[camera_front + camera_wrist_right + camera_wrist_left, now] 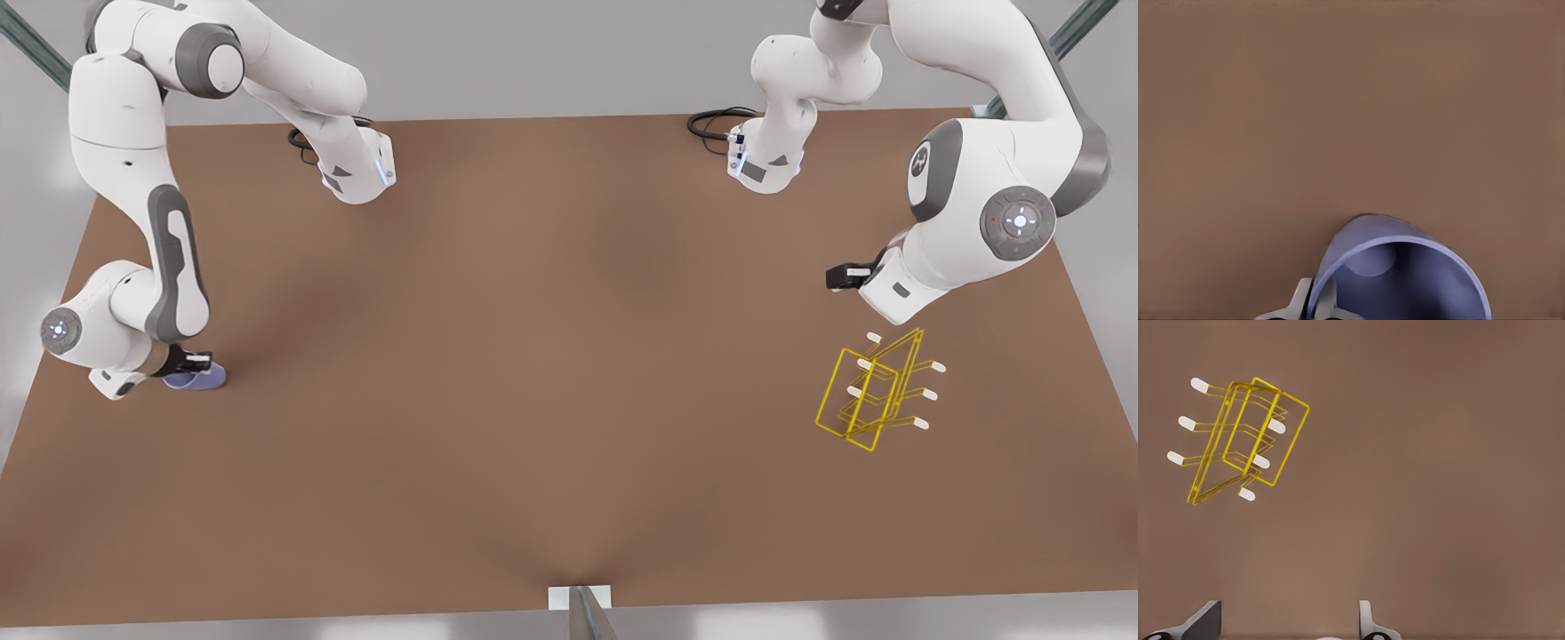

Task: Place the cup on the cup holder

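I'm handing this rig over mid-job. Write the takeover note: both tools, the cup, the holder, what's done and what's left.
Right tool: low at the front view's left, fingers straddling the rim of the cup, one finger inside and one outside. I can't tell whether they are clamped.
Left tool: open and empty, hovering above the table near the cup holder, waiting.
Cup: on the table at the front view's left.
Cup holder: at the front view's right, far from the cup, its white-capped prongs bare.
Done: right arm has reached the cup.
Left: secure the grip, lift, carry across, set the cup on a prong.
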`<action>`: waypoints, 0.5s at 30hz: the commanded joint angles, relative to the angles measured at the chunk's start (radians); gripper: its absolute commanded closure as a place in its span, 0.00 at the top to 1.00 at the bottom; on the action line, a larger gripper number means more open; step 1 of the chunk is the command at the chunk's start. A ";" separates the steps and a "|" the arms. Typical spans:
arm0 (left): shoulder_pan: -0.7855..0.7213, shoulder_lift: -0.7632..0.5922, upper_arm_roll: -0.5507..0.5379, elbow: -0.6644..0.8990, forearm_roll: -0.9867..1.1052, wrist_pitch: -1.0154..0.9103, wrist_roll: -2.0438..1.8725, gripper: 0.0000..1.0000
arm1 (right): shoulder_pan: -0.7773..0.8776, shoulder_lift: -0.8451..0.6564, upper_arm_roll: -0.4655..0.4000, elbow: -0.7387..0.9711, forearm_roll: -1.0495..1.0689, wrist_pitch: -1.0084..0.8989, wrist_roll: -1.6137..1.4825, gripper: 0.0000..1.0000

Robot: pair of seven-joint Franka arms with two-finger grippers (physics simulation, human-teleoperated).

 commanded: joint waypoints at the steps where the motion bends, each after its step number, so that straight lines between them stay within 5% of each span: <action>1: 0.000 -0.001 0.000 0.001 0.002 0.002 0.001 1.00 | 0.001 -0.005 0.000 0.020 -0.005 -0.092 -0.048 0.21; 7: 0.000 -0.001 0.000 0.001 0.002 -0.001 0.001 1.00 | 0.013 -0.006 0.138 0.150 0.267 -0.408 0.194 0.21; 13: 0.000 -0.007 0.002 0.001 0.002 -0.005 -0.001 1.00 | 0.133 0.124 0.347 0.350 0.688 -0.375 0.798 0.21; 15: 0.000 -0.009 0.004 0.002 0.002 -0.006 -0.005 1.00 | 0.203 0.196 0.408 0.379 0.843 -0.226 0.866 0.21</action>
